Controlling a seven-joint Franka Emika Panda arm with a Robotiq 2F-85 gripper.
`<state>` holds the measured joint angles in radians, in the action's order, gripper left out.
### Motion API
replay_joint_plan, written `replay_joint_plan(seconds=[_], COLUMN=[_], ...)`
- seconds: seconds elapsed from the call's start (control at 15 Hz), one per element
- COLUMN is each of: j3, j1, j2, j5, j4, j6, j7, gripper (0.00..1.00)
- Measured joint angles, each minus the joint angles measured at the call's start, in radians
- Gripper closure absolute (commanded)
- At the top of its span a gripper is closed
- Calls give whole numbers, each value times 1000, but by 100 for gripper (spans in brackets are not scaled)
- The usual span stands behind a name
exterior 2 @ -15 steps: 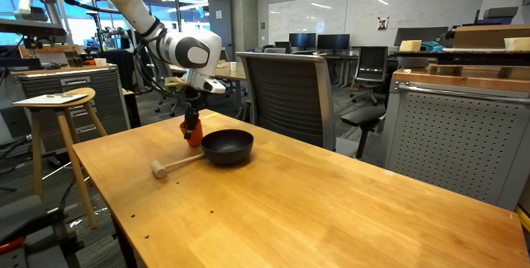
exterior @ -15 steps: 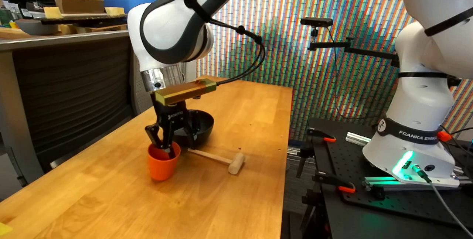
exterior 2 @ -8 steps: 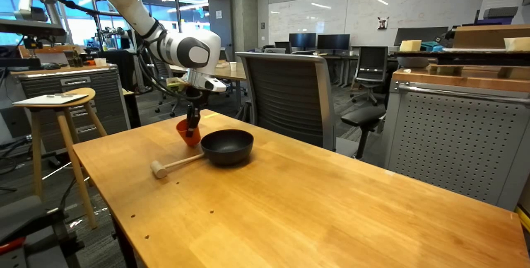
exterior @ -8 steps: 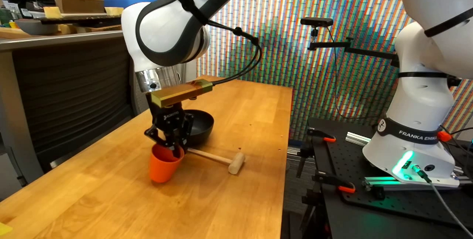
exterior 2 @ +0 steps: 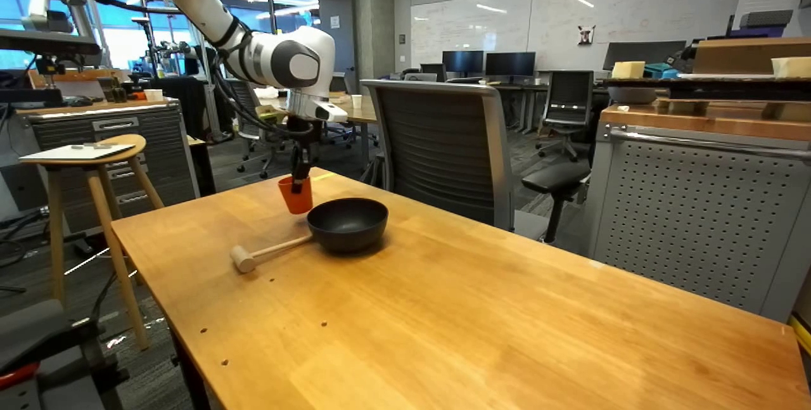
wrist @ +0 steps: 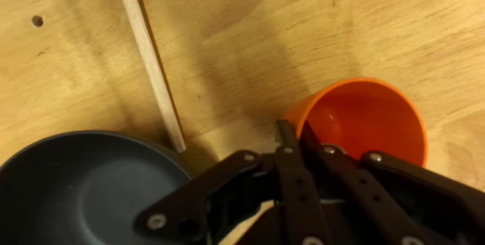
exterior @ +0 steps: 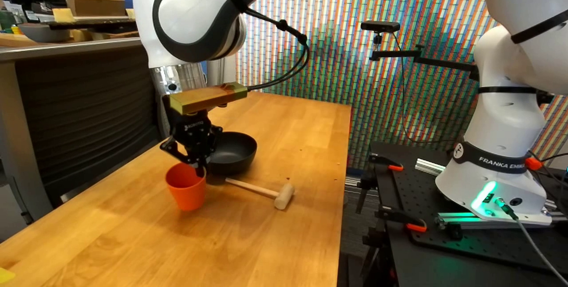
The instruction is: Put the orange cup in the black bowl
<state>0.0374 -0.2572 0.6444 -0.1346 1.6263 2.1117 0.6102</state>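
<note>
A: So the Robotiq gripper (wrist: 296, 129) has the orange cup (exterior: 186, 196) clenched by one side of its wall, one fingertip inside, one out. Looks lifted to me, barely, and it's beside the black bowl (exterior 2: 348, 243), not in it. What bites us?

B: Swivel, imo. It's a one-sided pinch and the cup leans a bit, so any bump could spin it. Go sideways this low and I'd bet its base clips the bowl's rim and shoves the bowl.

A: And the wooden mallet (wrist: 150, 61)?

B: Handle tip's just beside the bowl, so it might get dragged along. Edges seem fine: cup and bowl sit in from the edge by the office chair (exterior 2: 440, 156), and the wooden table (exterior 2: 538, 321) has its biggest open stretch past the bowl. I'd raise first, then cross.
</note>
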Motion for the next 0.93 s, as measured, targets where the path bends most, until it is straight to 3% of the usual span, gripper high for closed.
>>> replay_joint_plan(seconds=[0.4,0.93], j3=[-39,-91], j1=[-5,70], j2=[-153,-374], j5=[17,12], j4=[66,360], j6=[21,137], j7=[167,447], gripper=[97,97])
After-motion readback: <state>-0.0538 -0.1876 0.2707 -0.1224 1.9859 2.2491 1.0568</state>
